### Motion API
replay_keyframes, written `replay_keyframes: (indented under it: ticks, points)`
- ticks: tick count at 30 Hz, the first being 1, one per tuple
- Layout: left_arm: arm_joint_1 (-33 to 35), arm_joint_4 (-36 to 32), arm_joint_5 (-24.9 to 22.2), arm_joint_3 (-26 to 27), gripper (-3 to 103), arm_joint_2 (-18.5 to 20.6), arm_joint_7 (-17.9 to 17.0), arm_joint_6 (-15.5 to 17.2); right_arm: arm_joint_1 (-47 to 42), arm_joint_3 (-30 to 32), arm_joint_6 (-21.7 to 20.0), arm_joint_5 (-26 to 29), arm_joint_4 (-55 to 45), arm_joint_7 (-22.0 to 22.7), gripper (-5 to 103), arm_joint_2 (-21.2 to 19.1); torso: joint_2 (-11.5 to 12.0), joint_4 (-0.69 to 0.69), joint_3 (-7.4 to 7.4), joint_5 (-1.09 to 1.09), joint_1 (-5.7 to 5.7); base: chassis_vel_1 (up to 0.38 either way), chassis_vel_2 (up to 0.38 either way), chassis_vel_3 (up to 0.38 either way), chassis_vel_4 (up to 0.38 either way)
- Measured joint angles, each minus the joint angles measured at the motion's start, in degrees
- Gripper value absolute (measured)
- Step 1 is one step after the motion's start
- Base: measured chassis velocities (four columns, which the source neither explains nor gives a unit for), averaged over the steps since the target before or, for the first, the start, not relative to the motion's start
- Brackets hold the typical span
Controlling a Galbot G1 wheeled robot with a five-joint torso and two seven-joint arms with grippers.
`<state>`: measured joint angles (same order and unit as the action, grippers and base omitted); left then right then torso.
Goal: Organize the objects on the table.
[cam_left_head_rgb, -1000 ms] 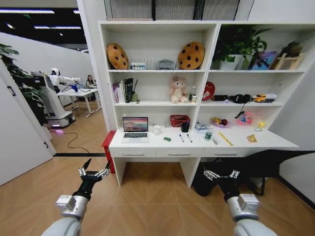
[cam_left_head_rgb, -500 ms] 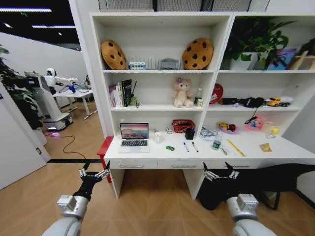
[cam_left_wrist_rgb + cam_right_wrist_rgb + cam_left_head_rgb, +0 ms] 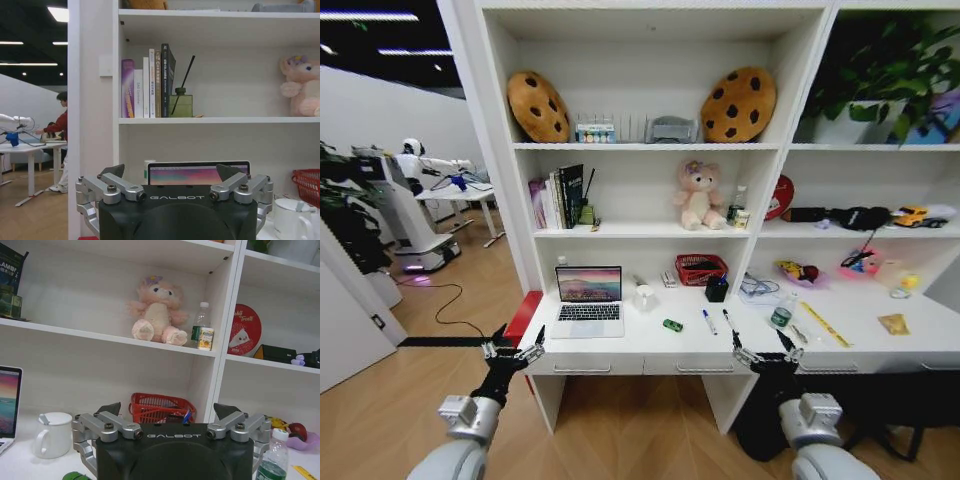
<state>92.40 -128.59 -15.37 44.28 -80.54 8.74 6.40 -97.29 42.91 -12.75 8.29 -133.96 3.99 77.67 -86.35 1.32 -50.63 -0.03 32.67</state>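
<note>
We're still driving up to the table [image 3: 620, 352], both arms low and short of it. Left pincer [image 3: 513, 352] is spread wide with nothing in it; right pincer [image 3: 767, 356] likewise, wide and empty.

Relative to the left pincer: the laptop [image 3: 588, 299] sits just ahead and slightly inboard, lid up, screen lit. It's rigid, the heaviest item here, and has a slick metal shell. We'd take it by the base edge, not the lid, since the hinge will fold.

Between the two pincers, further onto the desk: the toy car [image 3: 672, 325]. Light, hard, on wheels, so it'll likely roll if nudged. Pinch across the body from above.

Ahead of the right pincer, slightly inboard: two pens [image 3: 708, 321]. Thin, light, round, prone to rolling and lying flat on a smooth top, so it needs a precise pinch across the barrel.

Just ahead of the right pincer: the green-labeled bottle [image 3: 781, 315], upright. Probably thin plastic, though that's hard to confirm from here. Grip mid-body, gently.
</note>
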Motion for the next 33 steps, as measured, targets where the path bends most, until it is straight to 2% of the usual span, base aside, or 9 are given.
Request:
replay_keyframes:
  ticks: [8, 9, 11, 14, 21, 23, 26, 30, 33]
  points:
    - [-0.03, 0.12, 0.42, -0.01, 102, -0.40, -0.58, -0.64, -0.14, -0.44, 0.86, -0.79, 0.13, 0.18, 100, 0.05, 0.01, -0.01, 0.00, 0.05, 0.02, -0.201, 0.199, 0.194, -0.204]
    - [-0.29, 0.49, 0.42, -0.05, 93, -0.54, -0.88, -1.30, -0.28, -0.44, 0.85, -0.84, 0.08, 0.39, 100, 0.07, 0.01, 0.02, -0.01, 0.00, 0.04, -0.170, 0.085, 0.108, -0.108]
    - [-0.46, 0.66, 0.42, -0.05, 93, -0.59, -1.04, -1.49, -0.32, -0.45, 0.81, -0.84, 0.06, 0.52, 100, 0.09, 0.01, 0.01, -0.01, 0.03, 0.05, -0.124, 0.085, 0.108, -0.080]
    - [-0.95, 1.00, 0.11, -0.05, 82, -0.64, -1.24, -1.58, -0.37, -0.44, 0.77, -0.84, 0.03, 0.72, 100, 0.13, 0.01, 0.01, -0.01, 0.03, 0.02, -0.026, 0.016, 0.000, -0.018]
    - [-2.08, 1.04, -0.64, -0.36, 50, -0.20, -1.40, -1.04, -0.51, -0.29, 0.57, -0.73, -0.09, 1.28, 100, 0.14, -0.03, 0.02, 0.02, 0.03, -0.06, 0.035, -0.040, -0.041, 0.036]
    - [-2.17, 1.05, -0.66, -0.41, 50, -0.14, -1.40, -0.97, -0.48, -0.28, 0.55, -0.72, -0.09, 1.29, 100, 0.15, -0.03, 0.01, 0.02, 0.03, -0.05, 0.014, -0.028, -0.012, 0.010]
    - [-2.28, 1.12, -0.68, -0.65, 39, 0.09, -1.39, -0.55, -0.40, -0.24, 0.51, -0.65, -0.09, 1.37, 100, 0.17, -0.02, 0.01, 0.01, 0.03, -0.03, 0.000, 0.000, 0.000, 0.000]
    - [-3.82, 1.60, -1.01, -1.73, 18, 2.03, -1.55, 2.32, 0.12, -0.23, 0.26, -0.33, 0.40, 1.61, 100, -0.22, -0.01, 0.00, 0.00, 0.03, -0.01, 0.000, 0.000, 0.000, 0.000]
    - [-6.27, 2.72, -1.01, -2.96, 12, 3.90, -2.79, 3.94, 0.63, -0.50, 0.24, -0.31, 1.08, 1.81, 100, -0.43, -0.01, 0.00, 0.00, 0.04, -0.01, 0.000, 0.000, 0.000, 0.000]
